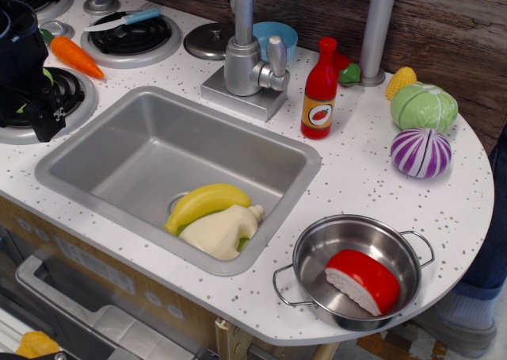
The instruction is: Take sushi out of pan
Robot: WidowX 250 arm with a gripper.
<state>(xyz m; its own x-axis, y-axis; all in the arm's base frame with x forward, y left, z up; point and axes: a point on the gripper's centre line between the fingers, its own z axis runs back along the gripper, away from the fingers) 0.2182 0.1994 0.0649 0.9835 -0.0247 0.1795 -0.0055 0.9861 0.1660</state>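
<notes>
The sushi (363, 281), with a glossy red top and a white rice base, lies tilted inside the pan (346, 235). The pan is a small shiny steel pot with two wire loop handles, and it stands at the front right edge of the counter. My black gripper (46, 110) hangs over the left burner at the far left, well away from the pan across the sink. Its fingers are dark and seen from the side, so I cannot tell whether they are open or shut, or whether anything is between them.
The grey sink (119, 150) holds a banana (207, 203) and a cream bottle (224, 232). Behind it are a faucet (245, 63), a red bottle (320, 93), a grey lid (208, 40) and a blue bowl (277, 36). A cabbage (425, 106), a purple vegetable (421, 152), corn (401, 81) and a carrot (76, 56) lie around.
</notes>
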